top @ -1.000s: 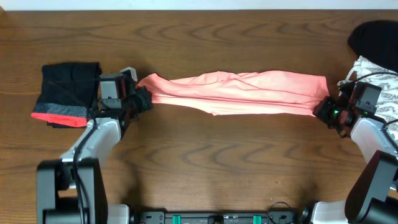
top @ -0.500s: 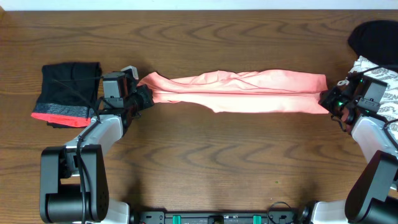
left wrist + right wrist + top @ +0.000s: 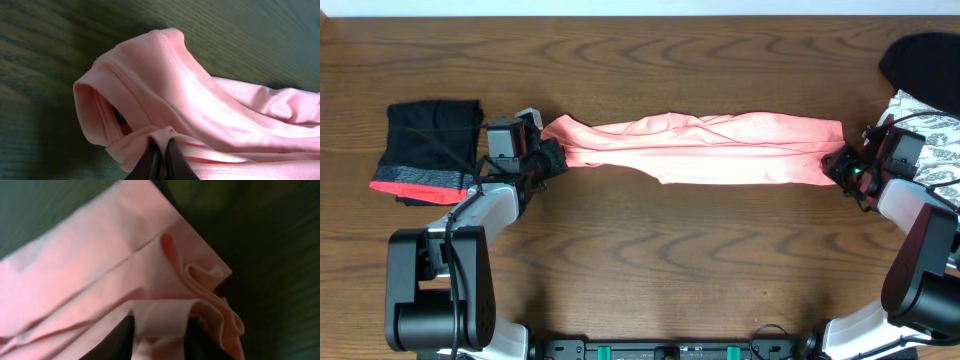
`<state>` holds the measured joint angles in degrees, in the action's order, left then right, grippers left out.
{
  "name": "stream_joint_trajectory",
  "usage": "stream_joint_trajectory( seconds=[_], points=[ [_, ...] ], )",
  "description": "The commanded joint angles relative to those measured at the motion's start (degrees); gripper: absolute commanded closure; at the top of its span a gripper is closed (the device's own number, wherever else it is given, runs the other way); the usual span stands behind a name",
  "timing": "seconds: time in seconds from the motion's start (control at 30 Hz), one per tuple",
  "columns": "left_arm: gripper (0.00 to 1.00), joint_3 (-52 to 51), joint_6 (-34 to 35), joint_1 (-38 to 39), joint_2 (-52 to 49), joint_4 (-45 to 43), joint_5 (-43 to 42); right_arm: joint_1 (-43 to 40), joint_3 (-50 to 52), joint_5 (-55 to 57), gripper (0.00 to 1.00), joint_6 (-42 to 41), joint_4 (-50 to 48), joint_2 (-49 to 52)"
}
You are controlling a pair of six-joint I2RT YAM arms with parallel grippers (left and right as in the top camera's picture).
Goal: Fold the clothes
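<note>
The long garment (image 3: 705, 150) lies between left hand (image 3: 550, 160) and right hand (image 3: 841, 166), a folded garment (image 3: 428, 148) further left.

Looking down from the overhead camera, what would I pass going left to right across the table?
black garment with a red band → left end effector → pink garment → right end effector → white printed garment

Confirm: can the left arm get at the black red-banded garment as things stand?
Likely within reach: the black red-banded garment lies uncovered just left of the left gripper. But that gripper is shut on the salmon-pink garment, so it must release first.
</note>
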<state>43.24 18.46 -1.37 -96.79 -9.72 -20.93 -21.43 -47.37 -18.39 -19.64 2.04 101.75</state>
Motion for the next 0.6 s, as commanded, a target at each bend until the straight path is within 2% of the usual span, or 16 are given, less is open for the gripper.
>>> stream_joint_trajectory(
  seconds=[0.0,0.17,0.3,0.33,0.4,0.43,0.57],
  points=[
    [0.94,1.25,0.31,-0.44,-0.68,-0.24,1.07,-0.26,-1.25,0.7,0.61,-0.09,-1.03,0.46],
    [0.94,1.25,0.28,-0.44,-0.66,-0.26,1.07,-0.26,-2.29,-3.1,0.49,-0.07,-0.7,0.09],
    [0.91,1.27,0.22,-0.44,0.72,-0.26,0.44,-0.26,-4.04,-5.42,0.45,0.74,1.86,-1.25],
    [0.84,1.27,-0.24,-0.44,1.55,-0.28,0.42,-0.26,-4.9,-6.25,0.44,2.23,3.19,-2.05],
    [0.6,1.31,-1.07,-0.46,3.5,-0.26,0.44,-0.24,-6.84,-6.49,0.43,4.57,6.95,-3.87],
    [0.53,1.31,-1.4,-0.44,4.66,-0.28,0.46,-0.24,-7.89,-6.49,0.43,5.86,9.01,-4.83],
    [0.41,1.31,-2.08,-0.44,9.6,0.07,0.5,-0.24,-12.31,-6.4,0.43,10.21,17.94,-9.51]
  ],
)
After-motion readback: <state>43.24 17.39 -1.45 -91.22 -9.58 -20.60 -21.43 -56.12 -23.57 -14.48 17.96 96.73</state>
